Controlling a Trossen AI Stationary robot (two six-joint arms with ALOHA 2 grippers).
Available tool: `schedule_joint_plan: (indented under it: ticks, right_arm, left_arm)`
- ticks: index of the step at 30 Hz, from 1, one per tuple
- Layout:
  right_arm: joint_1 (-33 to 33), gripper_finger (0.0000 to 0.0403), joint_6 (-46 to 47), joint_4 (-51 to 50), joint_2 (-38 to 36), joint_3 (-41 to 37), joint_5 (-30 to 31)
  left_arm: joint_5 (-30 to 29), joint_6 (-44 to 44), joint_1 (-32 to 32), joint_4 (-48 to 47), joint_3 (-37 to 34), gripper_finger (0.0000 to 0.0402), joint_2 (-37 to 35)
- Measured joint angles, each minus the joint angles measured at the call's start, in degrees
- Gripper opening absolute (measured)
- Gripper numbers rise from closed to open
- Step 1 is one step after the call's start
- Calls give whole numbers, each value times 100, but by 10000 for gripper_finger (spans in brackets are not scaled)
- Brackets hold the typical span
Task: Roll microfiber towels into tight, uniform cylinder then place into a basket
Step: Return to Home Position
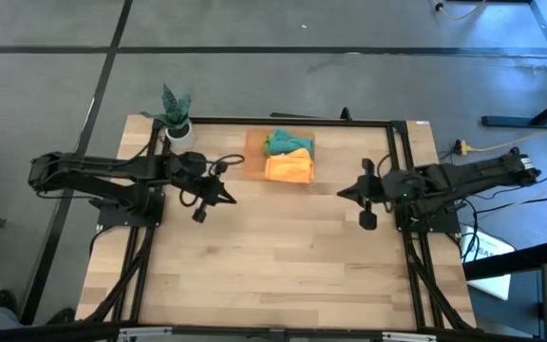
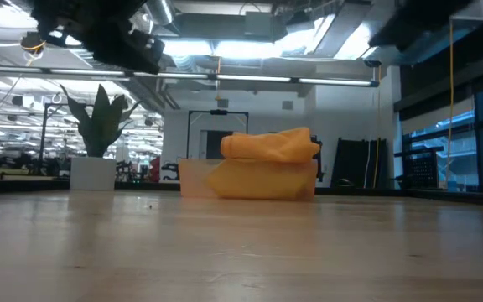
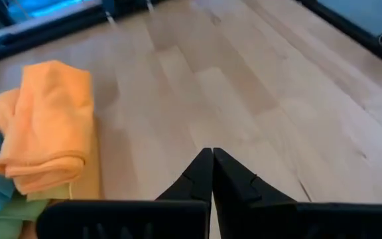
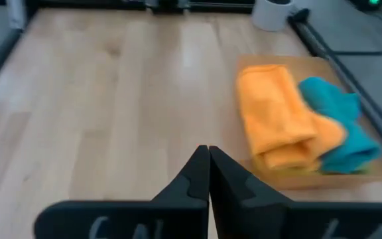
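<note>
- While both arms hang above the table (image 1: 273,275), the left gripper (image 1: 228,199) is toward the left edge, fingers pressed together on nothing.
- The right gripper (image 1: 342,193), toward the right edge, is likewise closed and empty.
- The basket (image 1: 253,157) stands midway along the far edge. It holds a rolled orange towel (image 1: 289,169) and, nearer that edge, a teal towel (image 1: 286,142).
- A potted plant (image 1: 177,128) stands at the far left corner.
</note>
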Motion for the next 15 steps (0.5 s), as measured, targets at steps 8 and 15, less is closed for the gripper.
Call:
schedule_joint_plan:
  ticks: [8,15]
  right_arm:
    - [0,4,88,1061,-1484,-1739,-446]
    - [2,4,140,1507,-2663,-2791,-450]
  left_arm:
    - [283,-443,477,1191,-1164,1,-870]
    - [294,-584,730,1753,-1867,1,-1920]
